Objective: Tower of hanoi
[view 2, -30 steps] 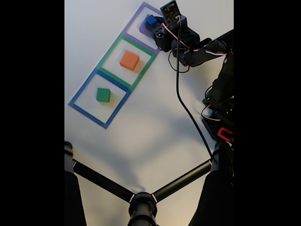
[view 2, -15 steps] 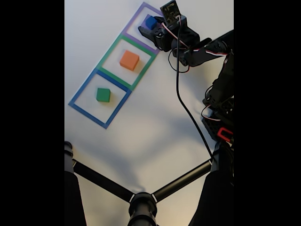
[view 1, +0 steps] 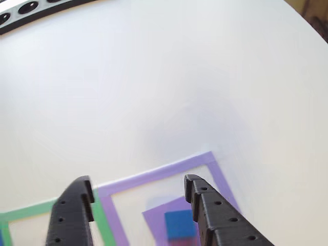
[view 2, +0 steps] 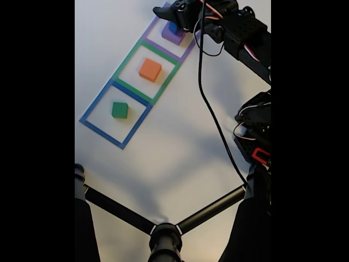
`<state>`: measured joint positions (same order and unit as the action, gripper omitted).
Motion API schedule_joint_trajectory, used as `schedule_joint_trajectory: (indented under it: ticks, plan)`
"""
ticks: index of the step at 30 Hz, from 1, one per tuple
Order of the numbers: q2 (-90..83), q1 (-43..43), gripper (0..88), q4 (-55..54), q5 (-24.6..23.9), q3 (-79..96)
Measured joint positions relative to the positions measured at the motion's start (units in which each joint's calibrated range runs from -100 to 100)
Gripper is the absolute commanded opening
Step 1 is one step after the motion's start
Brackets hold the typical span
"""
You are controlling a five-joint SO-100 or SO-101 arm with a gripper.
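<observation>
- Gripper (view 1: 138, 205) nearest the lens in the other view: two black fingers (view 1: 215, 215) spread wide, nothing between them, both raised off the table (view 1: 154, 77).
- Just behind the fingertips, low in that view: small blue block (view 1: 179, 224) resting on the larger purple block (view 1: 154, 218), both inside the purple frame (view 1: 169, 171). Landmark for what follows is the purple frame.
- Fixed view: gripper (view 2: 173, 12) hangs over the far edge of the purple frame (view 2: 154, 45); blue block (view 2: 174, 27) on purple block (view 2: 170, 36) sits within it, clear of the fingers.
- Next along from the purple frame: green frame (view 2: 122, 63) with the orange block (view 2: 150, 70) at its middle. Beyond that, blue frame (view 2: 92, 106) with the green block (view 2: 119, 109).
- Judgement: a two-block stack stands in the purple frame, gripper free. The step in hand looks like a lift clear and a swing toward the next block.
- To do it well: go straight up before turning, so the fingers do not clip the blue block. Keep the fingers wide through the swing.
- Come down with a finger on either side of the next block, squared to its faces, not its corners.
- Watch the cable (view 2: 210, 109) trailing from the arm; it hangs near the frames.
</observation>
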<state>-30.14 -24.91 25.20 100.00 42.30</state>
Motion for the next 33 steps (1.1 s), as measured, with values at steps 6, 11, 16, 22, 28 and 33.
schedule_joint_trajectory:
  ticks: [6, 11, 16, 22, 28, 33]
  plan:
    - [-8.2, 4.1, 0.0, 24.8, 0.0, -10.5]
    - [-14.5, 10.1, 0.0, 36.4, -0.4, -12.0]
    - [-16.7, 16.5, 0.0, 47.8, -0.8, -17.5]
    - [-16.8, 25.2, 0.0, 54.5, -0.8, -21.2]
    - [-16.8, 32.7, 0.0, 54.9, -0.2, -20.7]
    - [-16.8, 36.3, 7.6, 54.1, 0.0, -15.8]
